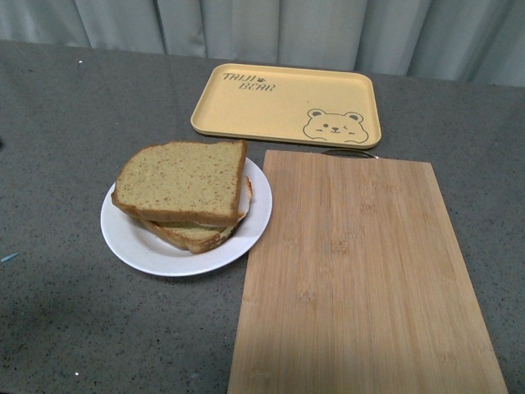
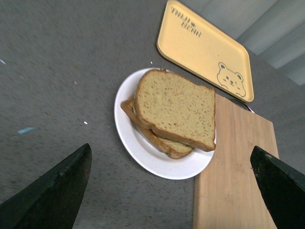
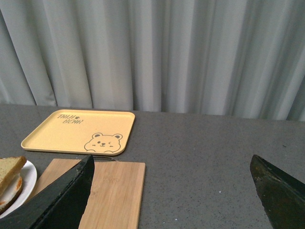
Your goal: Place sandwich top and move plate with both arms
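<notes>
Count two bread slices ahead of the left pincer: one sandwich top and one lower slice beneath it. Count one plate under both. Count one yellow tray and one wooden board; both also lie ahead of the right pincer. You have two pincers in total. Each wrist view shows two black fingers.

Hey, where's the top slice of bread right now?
In the front view, the sandwich top lies on the lower slice on the plate, left of the wooden board and in front of the yellow tray.
</notes>
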Robot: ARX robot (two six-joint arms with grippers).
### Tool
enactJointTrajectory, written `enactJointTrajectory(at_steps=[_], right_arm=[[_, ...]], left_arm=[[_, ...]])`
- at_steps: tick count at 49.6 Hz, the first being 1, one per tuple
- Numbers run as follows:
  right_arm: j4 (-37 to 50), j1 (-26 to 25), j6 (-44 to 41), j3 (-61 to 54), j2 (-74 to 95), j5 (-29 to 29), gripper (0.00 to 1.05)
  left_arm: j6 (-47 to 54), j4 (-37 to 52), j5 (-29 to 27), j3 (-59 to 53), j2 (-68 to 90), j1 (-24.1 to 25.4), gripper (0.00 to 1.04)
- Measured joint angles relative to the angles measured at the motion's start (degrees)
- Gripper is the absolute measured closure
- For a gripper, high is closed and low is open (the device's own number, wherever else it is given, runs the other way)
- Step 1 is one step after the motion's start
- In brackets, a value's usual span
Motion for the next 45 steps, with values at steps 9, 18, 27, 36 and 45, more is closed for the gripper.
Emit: enactJointTrajectory(at_steps=[9, 18, 27, 36, 45], right_arm=[[0.0, 0.0, 0.0, 0.0, 0.0, 0.0, 0.09], [0.0, 0.0, 0.0, 0.0, 0.0, 0.0, 0.09], [0.0, 0.0, 0.0, 0.0, 0.0, 0.0, 0.09], [0.0, 0.0, 0.0, 0.0, 0.0, 0.0, 0.09], [0.0, 0.0, 0.0, 0.0, 0.0, 0.0, 0.09]], left_arm=[[-12.5, 9.2, 7.5, 5.0, 27.3, 0.9, 0.07], [-20.3, 13.4, 8.0, 7.5, 39.0, 1.1, 0.07], [-23.7, 15.4, 8.5, 10.1, 44.9, 1.0, 0.07], [-24.4, 15.4, 8.0, 14.2, 50.5, -0.5, 0.07], [-25.0, 15.1, 7.0, 17.0, 53.9, -1.6, 0.17]])
